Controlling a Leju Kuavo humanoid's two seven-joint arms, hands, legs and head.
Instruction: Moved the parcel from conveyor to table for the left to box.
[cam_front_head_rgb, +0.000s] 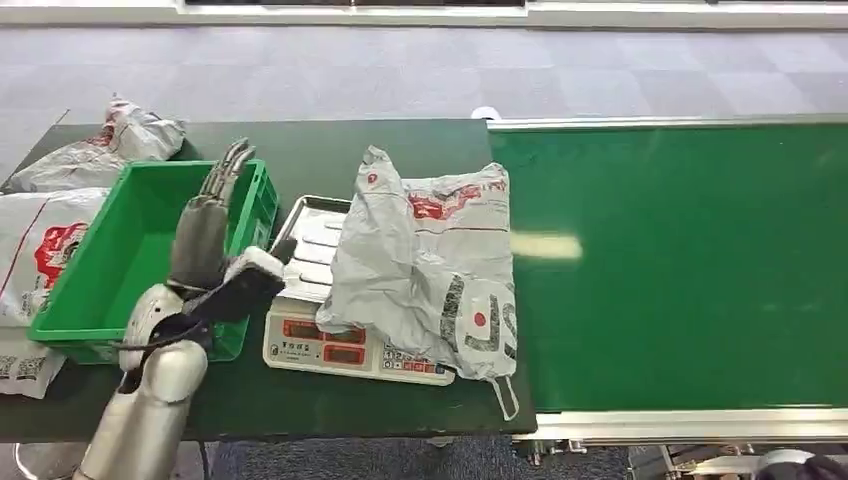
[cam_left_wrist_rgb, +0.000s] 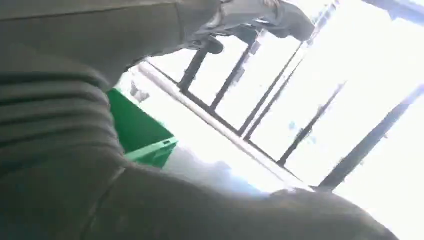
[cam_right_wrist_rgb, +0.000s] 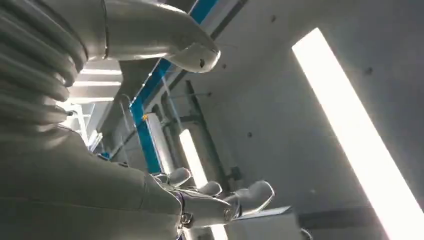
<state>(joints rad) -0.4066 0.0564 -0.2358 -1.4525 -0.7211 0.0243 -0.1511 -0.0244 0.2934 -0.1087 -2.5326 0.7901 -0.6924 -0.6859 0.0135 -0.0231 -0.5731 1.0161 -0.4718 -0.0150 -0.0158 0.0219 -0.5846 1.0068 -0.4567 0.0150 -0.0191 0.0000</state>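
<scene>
Here, in the head view, my left robot hand (cam_front_head_rgb: 212, 232) is raised over the near right corner of the green plastic crate (cam_front_head_rgb: 95, 285), fingers extended and close together, thumb out toward the scale, holding nothing. The crumpled grey plastic parcel with red and black print (cam_front_head_rgb: 425, 265) lies draped over the right part of the white electronic scale with the steel weighing plate (cam_front_head_rgb: 312, 330), its right edge just reaching the seam where the dark green desk (cam_front_head_rgb: 300, 150) meets the green conveyor belt (cam_front_head_rgb: 690, 270). The parcel covers most of the steel plate and hangs down past the scale's front panel on the right; the red displays on the left of that panel are visible. My left robot hand is apart from the parcel, with the bare strip of the plate between them. The crate sits touching or just beside the scale's left side; I cannot tell which. Two more grey printed mailer bags (cam_front_head_rgb: 95, 150) lie on the desk's left side, behind and beside the crate. My right robot hand (cam_right_wrist_rgb: 210, 200) shows in the right wrist view, fingers loosely apart against a ceiling with long lamps, nothing in it.
</scene>
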